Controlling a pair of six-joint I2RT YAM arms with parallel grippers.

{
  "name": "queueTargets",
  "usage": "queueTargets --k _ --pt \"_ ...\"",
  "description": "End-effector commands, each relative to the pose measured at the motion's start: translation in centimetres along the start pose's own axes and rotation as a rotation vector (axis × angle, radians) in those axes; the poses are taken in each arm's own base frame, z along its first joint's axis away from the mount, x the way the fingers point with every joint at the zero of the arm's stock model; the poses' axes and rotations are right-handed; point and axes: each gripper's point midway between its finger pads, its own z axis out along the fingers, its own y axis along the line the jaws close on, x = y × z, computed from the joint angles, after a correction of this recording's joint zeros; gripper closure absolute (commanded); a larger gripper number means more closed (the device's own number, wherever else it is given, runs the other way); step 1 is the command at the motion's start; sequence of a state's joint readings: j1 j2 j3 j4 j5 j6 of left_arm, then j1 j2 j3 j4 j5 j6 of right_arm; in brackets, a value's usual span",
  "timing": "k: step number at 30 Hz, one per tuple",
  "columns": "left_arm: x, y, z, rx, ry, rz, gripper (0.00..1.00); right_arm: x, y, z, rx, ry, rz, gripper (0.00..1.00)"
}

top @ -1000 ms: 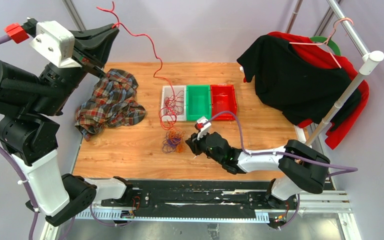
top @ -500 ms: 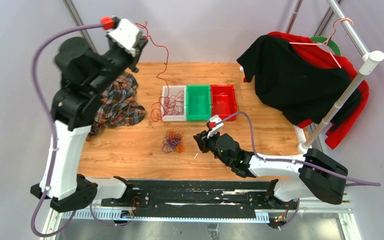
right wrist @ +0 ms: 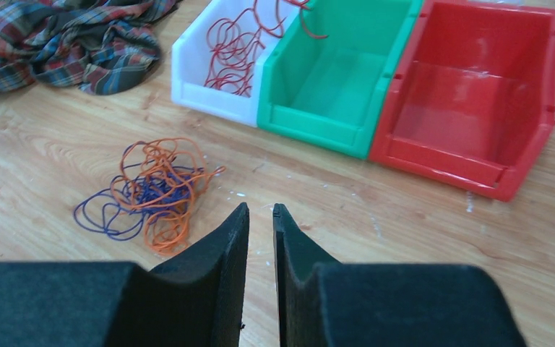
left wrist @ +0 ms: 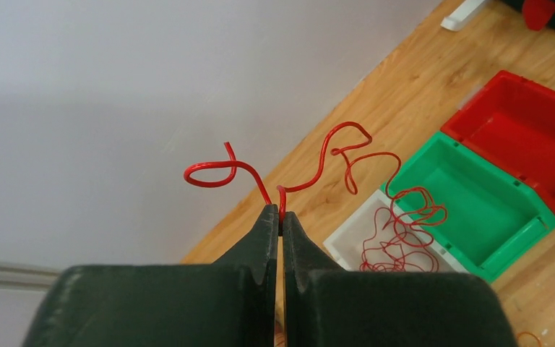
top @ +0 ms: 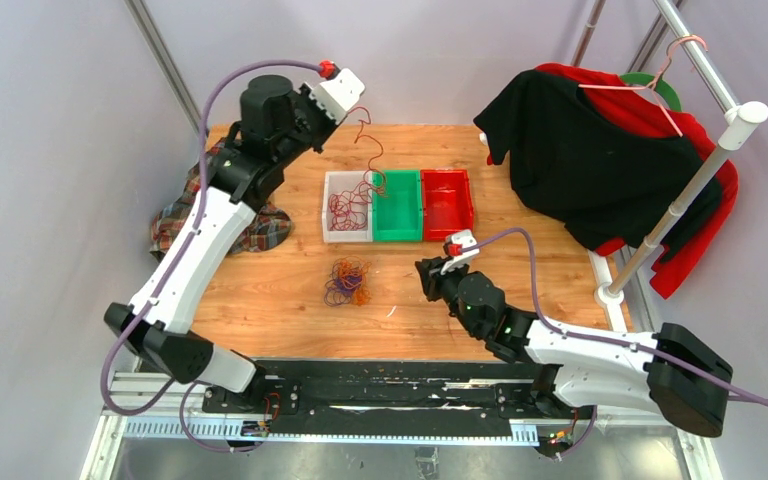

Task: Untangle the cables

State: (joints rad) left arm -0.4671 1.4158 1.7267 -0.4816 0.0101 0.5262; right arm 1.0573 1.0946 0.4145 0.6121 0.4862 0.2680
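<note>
My left gripper (top: 359, 104) is shut on a dark red cable (top: 369, 150) and holds it high above the back of the bins. In the left wrist view the cable (left wrist: 331, 148) is pinched at my gripper's tips (left wrist: 280, 217). It curls down into a white bin (top: 327, 205), where most of it lies coiled (right wrist: 227, 47). An orange and purple tangle (top: 346, 281) lies on the wooden table (top: 260, 300) in front of the bins. It also shows in the right wrist view (right wrist: 152, 189). My right gripper (right wrist: 260, 210) is almost shut and empty, low over the table to the tangle's right (top: 426, 277).
A green bin (top: 397, 205) and a red bin (top: 447, 200) stand right of the white one, both empty. A plaid cloth (top: 265, 228) lies at the left, partly behind my left arm. A stand with black and red garments (top: 580, 150) fills the right side.
My left arm has swung from high at the far left to above the bins, and the red cable has settled into the white bin. My right gripper has drawn back rightwards from the tangle.
</note>
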Motion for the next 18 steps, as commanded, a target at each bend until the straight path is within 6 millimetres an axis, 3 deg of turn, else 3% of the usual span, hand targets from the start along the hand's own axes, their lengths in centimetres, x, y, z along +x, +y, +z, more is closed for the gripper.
queueTargets --k 1,5,11,15,18 --pt "-1.6 2.0 1.7 -0.077 -0.049 0.030 0.99 0.2 -3.0 -0.8 0.103 -0.001 -0.027 0.81" --pt "-4.6 3.9 1.7 -0.115 -0.110 0.003 0.99 0.3 -3.7 -1.0 0.116 -0.001 -0.019 0.83" --pt "-8.8 5.9 -0.1 -0.144 -0.201 -0.043 0.99 0.6 -3.5 -0.7 0.107 0.012 -0.018 0.85" --pt "-8.7 5.7 -1.0 -0.141 -0.204 -0.040 0.99 0.8 -3.5 -0.7 0.106 0.016 -0.013 0.85" --pt "-6.6 4.4 -0.5 -0.113 -0.158 -0.027 0.99 0.9 -3.5 -0.6 0.110 0.020 -0.017 0.85"
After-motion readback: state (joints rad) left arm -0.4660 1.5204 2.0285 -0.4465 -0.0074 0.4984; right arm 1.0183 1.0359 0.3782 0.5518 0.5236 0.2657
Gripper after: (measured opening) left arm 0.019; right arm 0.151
